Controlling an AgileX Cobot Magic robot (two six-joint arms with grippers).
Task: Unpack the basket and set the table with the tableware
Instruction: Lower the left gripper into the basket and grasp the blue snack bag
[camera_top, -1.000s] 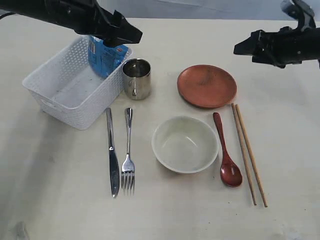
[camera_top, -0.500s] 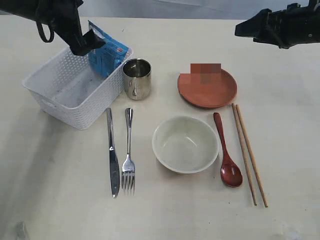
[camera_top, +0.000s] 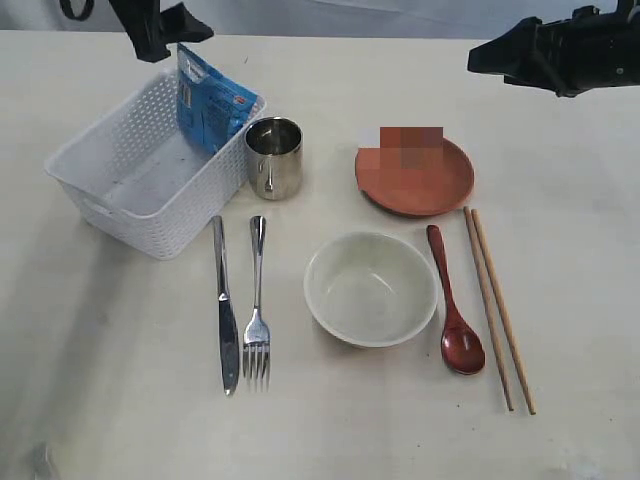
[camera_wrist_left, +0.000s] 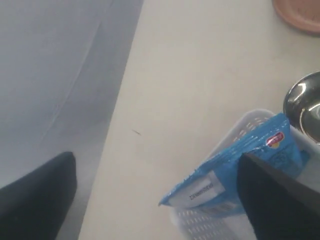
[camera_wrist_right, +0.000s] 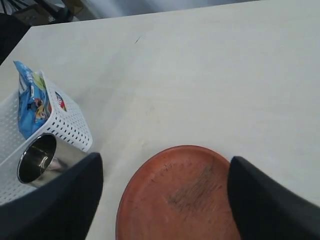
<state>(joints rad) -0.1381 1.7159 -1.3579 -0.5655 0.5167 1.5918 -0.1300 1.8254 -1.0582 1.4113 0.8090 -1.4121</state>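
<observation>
- Table (camera_top: 570, 330): full place setting laid out across middle.
- Basket (camera_top: 140, 232): set toward far left corner, emptied of tableware.
- Left gripper (camera_top: 172, 35): raised over basket's far end, jaws spread wide, nothing gripped.
- Right gripper (camera_top: 492, 62): held high toward far right corner, jaws partly spread, nothing gripped.
- Plate (camera_top: 415, 185): placed toward far edge.
- Bowl (camera_top: 370, 290): placed nearer front edge.
- Cup (camera_top: 273, 160): stood just beside basket; contact cannot be told.
- Chopsticks (camera_top: 497, 310), spoon (camera_top: 455, 320): laid on bowl's right-edge side.
- Knife (camera_top: 225, 310), fork (camera_top: 256, 310): laid on its left-edge side.
- Snack packet (camera_top: 208, 110): leaned inside basket.
- Unpacking judged done; no tableware seen left to place.
</observation>
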